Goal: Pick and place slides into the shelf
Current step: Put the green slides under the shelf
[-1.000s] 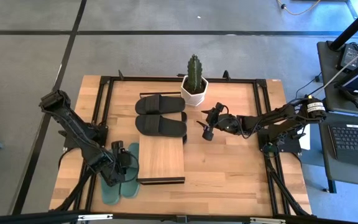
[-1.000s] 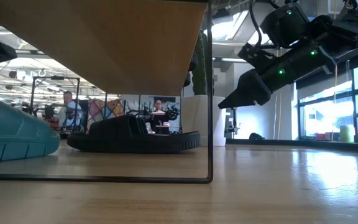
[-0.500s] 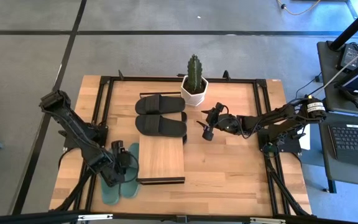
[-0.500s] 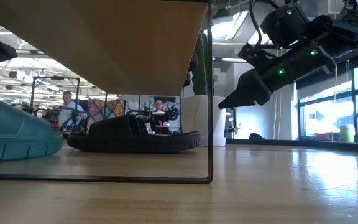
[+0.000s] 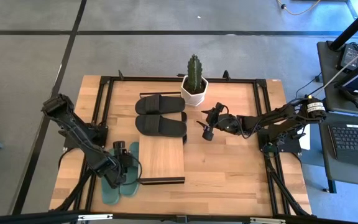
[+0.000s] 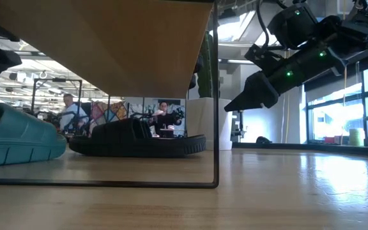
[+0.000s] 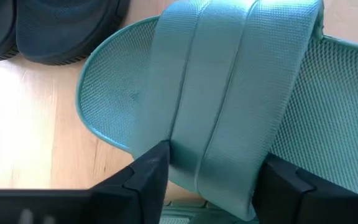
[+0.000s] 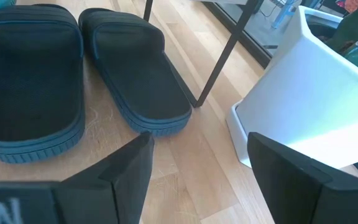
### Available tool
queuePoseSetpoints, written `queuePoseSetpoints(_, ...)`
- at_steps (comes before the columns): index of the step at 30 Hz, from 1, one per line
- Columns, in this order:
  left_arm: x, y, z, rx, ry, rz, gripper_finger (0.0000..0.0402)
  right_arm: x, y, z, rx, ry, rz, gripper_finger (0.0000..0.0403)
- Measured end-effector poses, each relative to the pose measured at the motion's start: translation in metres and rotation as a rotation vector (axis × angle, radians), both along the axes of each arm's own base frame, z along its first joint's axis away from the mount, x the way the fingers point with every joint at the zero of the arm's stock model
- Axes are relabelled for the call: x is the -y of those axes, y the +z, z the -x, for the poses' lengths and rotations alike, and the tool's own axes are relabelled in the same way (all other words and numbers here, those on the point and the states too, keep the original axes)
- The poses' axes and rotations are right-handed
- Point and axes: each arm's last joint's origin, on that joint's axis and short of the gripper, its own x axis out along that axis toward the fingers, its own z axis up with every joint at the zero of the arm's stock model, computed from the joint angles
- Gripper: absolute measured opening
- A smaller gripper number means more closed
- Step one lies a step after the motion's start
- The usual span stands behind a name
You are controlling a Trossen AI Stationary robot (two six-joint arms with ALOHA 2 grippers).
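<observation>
Two green slides (image 5: pixel 118 185) lie side by side on the table's near left, next to the shelf (image 5: pixel 161 160). My left gripper (image 5: pixel 120 168) points steeply down over them. In the left wrist view its two fingers stand at either edge of one green slide's strap (image 7: pixel 219 93), which fills the gap between them. Two black slides (image 5: pixel 160 104) (image 5: pixel 161 126) lie soles down on top of the shelf's far end. My right gripper (image 5: pixel 206 123) hangs open above the table to the right of the black slides and holds nothing. My left gripper comes at the green slide from above, one fingertip (image 7: pixel 157 163) at one edge of its strap and the other (image 7: pixel 273 177) at the opposite edge. I cannot tell whether they touch it. The slide lies flat on the table.
A white pot with a cactus (image 5: pixel 194 86) stands at the far middle, close to the black slides and to my right gripper. Black frame rails (image 5: pixel 102 112) run along the table's sides. Bare wood lies between the shelf and the right rail (image 5: pixel 229 168).
My left arm has leaned a little toward the table's near edge, and its gripper has dipped toward the green slides. In the low view the green slide's end has shifted slightly toward the shelf.
</observation>
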Motion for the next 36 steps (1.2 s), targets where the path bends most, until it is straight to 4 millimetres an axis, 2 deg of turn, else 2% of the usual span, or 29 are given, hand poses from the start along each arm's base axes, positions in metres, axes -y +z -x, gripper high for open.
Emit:
queuePoseSetpoints(9,0.000,0.001,0.001,-0.033,0.003,0.021,0.0081,0.000,0.000,0.000,0.001,-0.001,-0.001,0.0259)
queuePoseSetpoints(16,0.003,0.016,0.001,-0.100,0.010,0.019,0.0012,0.000,0.000,0.000,0.000,0.000,0.000,0.0259)
queuePoseSetpoints(27,0.014,0.057,-0.008,-0.102,0.018,0.057,0.0006,0.000,0.000,0.000,0.000,0.000,0.001,0.0259)
queuePoseSetpoints(36,0.013,0.088,-0.004,-0.189,0.128,0.071,0.0005,0.000,0.000,0.000,-0.001,0.001,0.001,0.0259)
